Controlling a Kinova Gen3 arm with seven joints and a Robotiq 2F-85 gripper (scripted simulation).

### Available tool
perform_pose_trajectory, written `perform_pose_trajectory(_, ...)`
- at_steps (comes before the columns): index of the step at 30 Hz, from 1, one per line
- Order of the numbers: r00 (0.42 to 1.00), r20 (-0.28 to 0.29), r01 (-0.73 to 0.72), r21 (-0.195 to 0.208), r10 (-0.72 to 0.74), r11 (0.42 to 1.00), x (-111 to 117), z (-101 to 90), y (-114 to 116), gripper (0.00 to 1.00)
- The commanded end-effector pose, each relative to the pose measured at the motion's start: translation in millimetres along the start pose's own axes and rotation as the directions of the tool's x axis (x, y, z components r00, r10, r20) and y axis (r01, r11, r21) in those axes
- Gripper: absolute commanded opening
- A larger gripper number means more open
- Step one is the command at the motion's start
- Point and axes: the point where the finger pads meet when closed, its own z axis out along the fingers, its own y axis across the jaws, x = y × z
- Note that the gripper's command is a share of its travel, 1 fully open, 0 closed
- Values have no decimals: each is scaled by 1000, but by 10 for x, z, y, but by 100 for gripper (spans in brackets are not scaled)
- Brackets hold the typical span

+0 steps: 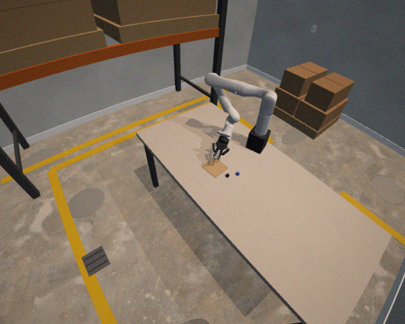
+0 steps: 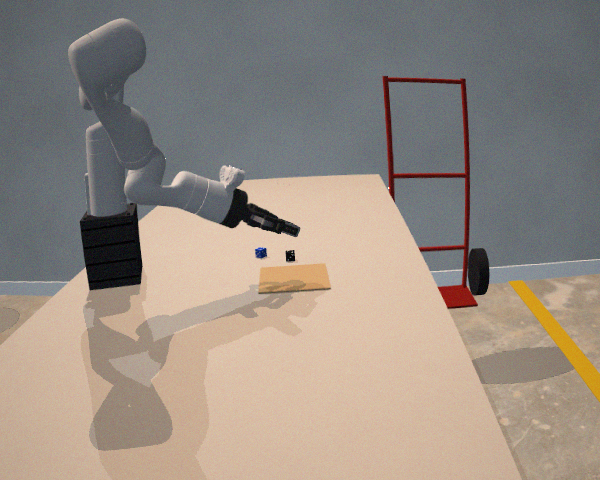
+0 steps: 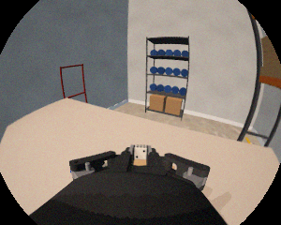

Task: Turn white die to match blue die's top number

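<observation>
- A blue die (image 2: 260,252) rests on the table (image 2: 341,361) at the mat's eleven o'clock.
- The gripper (image 2: 292,230), raised and tilted near level, pinches the white die (image 3: 140,156) above the table.
- A black die (image 2: 290,255) sits just beyond the tan mat (image 2: 294,277).

white die (image 3: 140,156): white, dark pips
blue die (image 2: 260,252): blue, pale pips
black die (image 2: 290,255): black
mat (image 2: 293,277): tan
bench (image 2: 300,382): beige
claw (image 2: 293,230): black
</observation>
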Motion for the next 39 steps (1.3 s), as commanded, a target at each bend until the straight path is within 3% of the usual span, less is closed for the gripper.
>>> perform_pose_trajectory(1, 1000, -1, -1, 0, 1, 1000, -27, 15, 0, 15)
perform_pose_trajectory(23, 1000, -1, -1, 0, 1, 1000, -591, 314, 5, 15)
perform_pose_trajectory(39, 1000, -1, -1, 0, 1, 1000, -640, 340, 6, 15)
